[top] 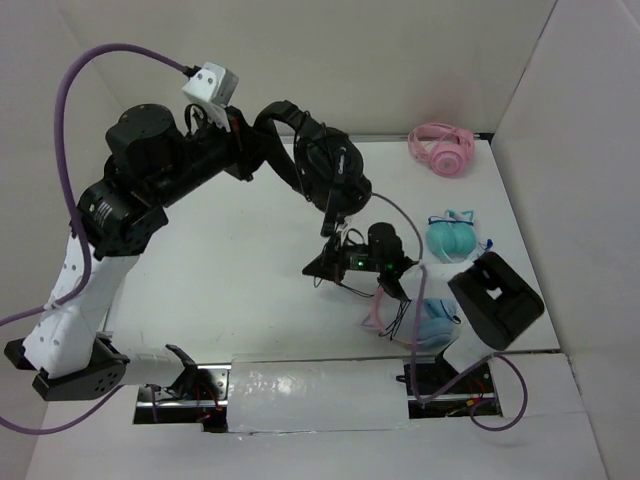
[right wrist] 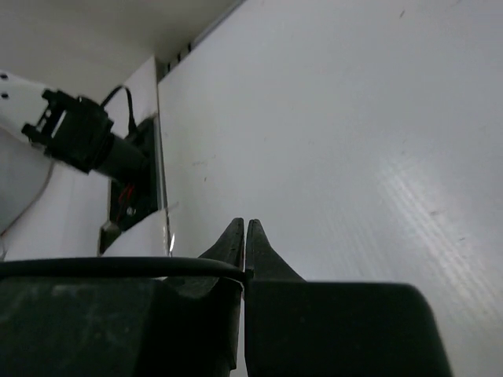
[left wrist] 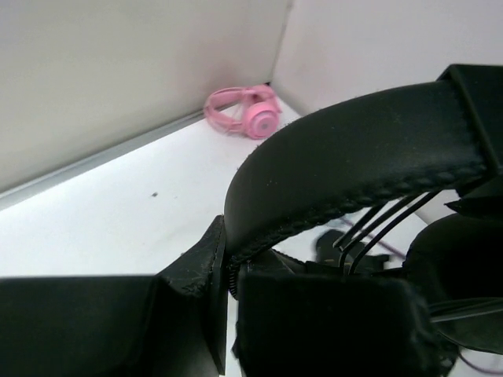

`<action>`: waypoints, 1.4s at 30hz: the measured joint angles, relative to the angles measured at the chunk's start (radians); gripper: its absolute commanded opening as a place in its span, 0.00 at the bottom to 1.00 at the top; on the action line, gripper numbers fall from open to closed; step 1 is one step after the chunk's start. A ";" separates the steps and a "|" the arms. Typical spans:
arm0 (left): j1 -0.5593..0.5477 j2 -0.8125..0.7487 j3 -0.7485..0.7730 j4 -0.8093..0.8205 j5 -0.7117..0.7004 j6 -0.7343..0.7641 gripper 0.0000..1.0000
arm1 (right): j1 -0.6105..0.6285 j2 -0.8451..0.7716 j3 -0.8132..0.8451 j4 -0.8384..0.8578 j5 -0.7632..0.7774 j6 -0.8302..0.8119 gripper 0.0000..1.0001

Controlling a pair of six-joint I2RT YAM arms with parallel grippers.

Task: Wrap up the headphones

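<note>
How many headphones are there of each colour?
Black headphones: 1
Pink headphones: 1
Turquoise headphones: 1
Pink-and-blue headphones: 1
Total: 4

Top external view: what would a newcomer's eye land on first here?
The black over-ear headphones hang mid-table, headband clamped in the left gripper. Nearer the bases, the right gripper pinches their thin black cable. Pink round-cup headphones lie in the far right corner.

Pink headphones point(top: 440, 148) (far corner) on table point(top: 230, 280).
</note>
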 measured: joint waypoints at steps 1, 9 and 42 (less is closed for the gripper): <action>0.018 0.011 -0.001 0.000 -0.003 -0.011 0.00 | -0.025 -0.054 -0.019 -0.002 0.020 0.004 0.00; 0.278 0.145 0.040 -0.033 0.002 -0.151 0.00 | 0.014 -0.296 -0.161 -0.058 0.083 -0.006 0.00; 0.460 0.509 -0.341 -0.304 -0.316 -0.539 0.00 | 0.593 -0.706 0.375 -1.020 1.173 -0.493 0.00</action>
